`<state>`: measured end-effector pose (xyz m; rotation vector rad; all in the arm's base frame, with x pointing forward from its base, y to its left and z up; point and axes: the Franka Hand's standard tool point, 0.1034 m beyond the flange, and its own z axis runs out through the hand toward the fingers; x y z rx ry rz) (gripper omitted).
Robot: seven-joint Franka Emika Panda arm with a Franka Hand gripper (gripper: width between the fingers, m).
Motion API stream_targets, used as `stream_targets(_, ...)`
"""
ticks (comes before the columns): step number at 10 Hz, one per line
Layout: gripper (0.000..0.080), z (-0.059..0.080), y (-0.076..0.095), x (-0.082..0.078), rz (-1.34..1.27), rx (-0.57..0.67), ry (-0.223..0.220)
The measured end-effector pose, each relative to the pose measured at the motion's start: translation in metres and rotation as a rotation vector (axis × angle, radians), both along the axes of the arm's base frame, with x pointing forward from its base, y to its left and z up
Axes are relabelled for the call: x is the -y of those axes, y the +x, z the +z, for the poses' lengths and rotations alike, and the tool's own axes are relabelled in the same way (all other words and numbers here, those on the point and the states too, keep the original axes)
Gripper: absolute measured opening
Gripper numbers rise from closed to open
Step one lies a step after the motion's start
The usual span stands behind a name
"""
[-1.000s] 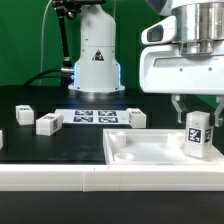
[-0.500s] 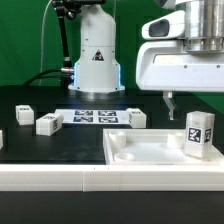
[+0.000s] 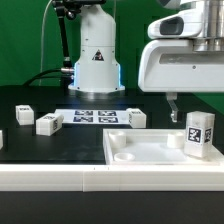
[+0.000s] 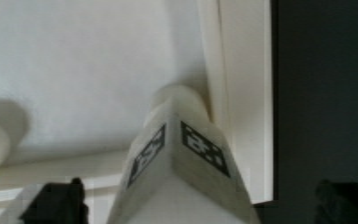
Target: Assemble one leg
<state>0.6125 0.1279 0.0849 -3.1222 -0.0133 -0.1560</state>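
A leg (image 3: 198, 133), a small white block with tags, stands upright in the near right corner of the wide white panel (image 3: 140, 150). My gripper (image 3: 196, 102) hangs open just above it, apart from it; only one finger (image 3: 170, 102) shows clearly in the exterior view. In the wrist view the leg (image 4: 181, 150) rises between my two dark fingertips (image 4: 59, 203), and the gripper (image 4: 202, 205) is spread wide and touches nothing. The panel (image 4: 87, 70) lies under it.
Four more legs lie on the black table: three at the exterior view's left (image 3: 24, 115) (image 3: 48, 124) and one behind the panel (image 3: 136, 118). The marker board (image 3: 95, 116) lies before the arm's base (image 3: 96, 60). A white ledge (image 3: 60, 178) runs along the front.
My gripper has opened wider and turned above the standing leg. The leg stays upright where it was.
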Motion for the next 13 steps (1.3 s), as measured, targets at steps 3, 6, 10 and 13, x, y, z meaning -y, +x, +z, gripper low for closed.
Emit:
stream_targets(3,0.0649,0.0005,0.0000,0.0021,0.215,-0.005,-0.032)
stream_targets(6,0.0649,-0.0001,-0.0002,0.0043,0.386,-0.003,-0.051)
stream_targets(10,0.0393,-0.0005,0.0000,0.0074,0.498,-0.003,-0.063)
stream_targets(13,0.0291,-0.0005,0.0001,0.0075,0.495,-0.003,-0.062)
